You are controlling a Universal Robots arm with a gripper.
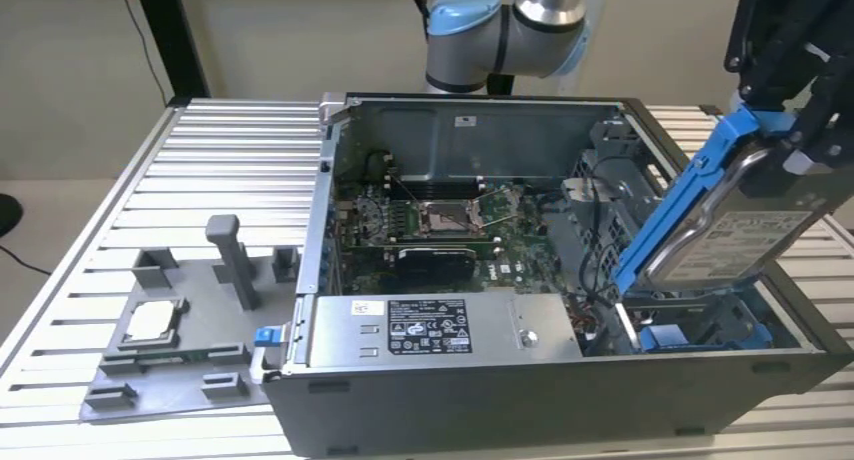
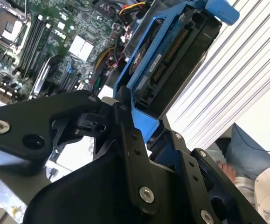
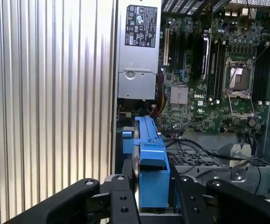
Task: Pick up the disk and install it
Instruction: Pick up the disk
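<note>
The gripper (image 1: 787, 150) was clamped on the disk (image 1: 727, 235), holding it tilted above the open computer case (image 1: 534, 400) at the exterior view's right. The case stood on a ribbed metal table (image 1: 200, 165) beside a grey fixture tray (image 1: 160, 390). Beyond them was a beige wall (image 1: 294, 30).

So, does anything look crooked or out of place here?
Only the silver-grey metal hard drive in its blue frame: it hangs tilted in the black tool over the open grey computer case, not seated. Nothing looks damaged.
</note>
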